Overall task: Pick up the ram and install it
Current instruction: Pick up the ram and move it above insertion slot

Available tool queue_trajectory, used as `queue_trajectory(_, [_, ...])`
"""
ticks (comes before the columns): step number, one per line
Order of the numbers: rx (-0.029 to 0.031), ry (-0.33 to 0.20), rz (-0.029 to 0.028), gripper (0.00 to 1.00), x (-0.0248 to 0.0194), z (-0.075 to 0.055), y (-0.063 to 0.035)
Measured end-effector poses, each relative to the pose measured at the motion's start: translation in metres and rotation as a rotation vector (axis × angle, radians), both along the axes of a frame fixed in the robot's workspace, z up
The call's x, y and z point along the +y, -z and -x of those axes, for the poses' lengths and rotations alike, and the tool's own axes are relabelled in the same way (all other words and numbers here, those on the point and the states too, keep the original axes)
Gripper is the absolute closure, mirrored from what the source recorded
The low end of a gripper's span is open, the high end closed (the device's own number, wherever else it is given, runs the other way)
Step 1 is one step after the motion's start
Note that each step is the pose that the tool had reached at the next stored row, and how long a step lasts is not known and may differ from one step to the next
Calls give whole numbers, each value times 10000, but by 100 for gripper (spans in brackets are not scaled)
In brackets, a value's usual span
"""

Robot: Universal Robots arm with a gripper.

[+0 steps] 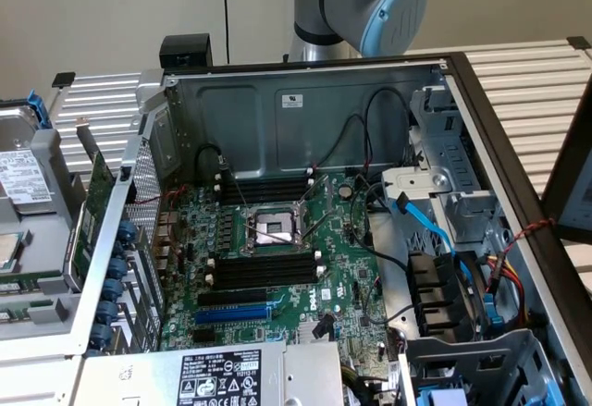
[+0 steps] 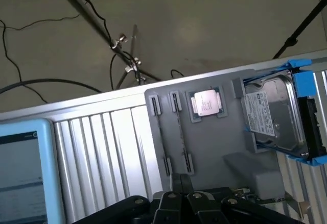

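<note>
Your gripper (image 2: 180, 185) sits at the end of the tray's (image 2: 214, 147) two long slots (image 2: 159, 132). Its state, and any ram there, can't be told

Case (image 1: 305, 110): bare matt sheet metal. Table (image 1: 527, 82): ribbed pale metal. Tray (image 2: 214, 147): matt grey plastic. Hard drive (image 2: 276, 112): shiny metal lid, blue plastic bracket (image 2: 306, 76).

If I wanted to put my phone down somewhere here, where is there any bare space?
The ribbed table is bare beyond the computer case at the exterior view's right, and between the light-blue screen and the grey tray in the wrist view. Crowded: the motherboard with cables, and the tray end holding the processor and hard drive.
</note>
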State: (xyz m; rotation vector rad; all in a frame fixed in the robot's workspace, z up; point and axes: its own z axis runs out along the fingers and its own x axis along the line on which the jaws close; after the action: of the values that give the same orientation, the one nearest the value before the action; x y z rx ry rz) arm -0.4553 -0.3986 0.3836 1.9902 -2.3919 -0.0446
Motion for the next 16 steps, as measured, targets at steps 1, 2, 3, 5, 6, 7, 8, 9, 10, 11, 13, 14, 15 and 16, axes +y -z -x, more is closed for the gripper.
queue_trajectory(1, [-1, -182, -1, 89, 0, 0, 1])
queue_trajectory(2, [-1, -376, 0, 89, 0, 0, 1])
queue_trajectory(3, [-3, -557, 0, 89, 0, 0, 2])
queue_trajectory(5, [-10, -911, 0, 89, 0, 0, 4])
queue_trajectory(6, [-15, -1094, 0, 89, 0, 0, 5])
queue_trajectory(7, [-26, -1251, 1, 89, 0, 0, 5])
queue_trajectory(8, [-44, -1373, 3, 89, 0, 0, 5])
queue_trajectory(9, [-85, -1461, 5, 89, 0, 0, 6])
queue_trajectory(10, [-158, -1525, 9, 89, 1, 1, 6])
queue_trajectory(11, [-253, -1560, 17, 89, 1, 1, 6])
queue_trajectory(13, [-298, -1565, 20, 89, 0, 0, 5])
queue_trajectory(14, [-299, -1565, 21, 89, 0, 0, 5])
queue_trajectory(15, [-299, -1566, 21, 89, 0, 0, 6])
queue_trajectory(16, [-300, -1566, 20, 89, 0, 1, 6])
